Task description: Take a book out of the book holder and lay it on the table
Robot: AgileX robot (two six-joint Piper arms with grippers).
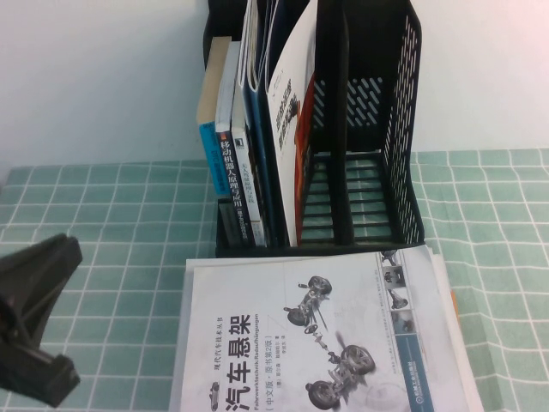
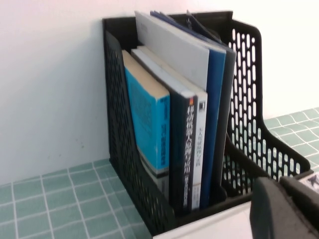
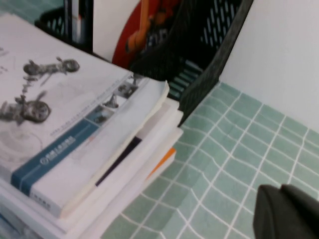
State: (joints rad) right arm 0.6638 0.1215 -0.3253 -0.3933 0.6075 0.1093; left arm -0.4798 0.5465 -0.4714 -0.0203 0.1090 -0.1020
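The black mesh book holder (image 1: 403,129) stands at the back of the table against the wall. Its left compartments hold several upright books, among them a blue one (image 1: 210,129); a white-and-red book (image 1: 296,112) leans in the middle, and the right compartments are empty. A stack of books lies flat in front of the holder, topped by a white book with car-suspension pictures (image 1: 317,335). My left gripper (image 1: 34,330) is raised at the left of the stack, shut and empty. My right gripper (image 3: 280,191) is shut and empty over bare table, to the right of the stack (image 3: 65,114).
A green-tiled cloth (image 1: 129,223) covers the table, and a white wall rises behind the holder. The left wrist view shows the holder (image 2: 117,124) with its upright books (image 2: 147,124) and the stack's white edge (image 2: 209,226) beside my left gripper (image 2: 278,185).
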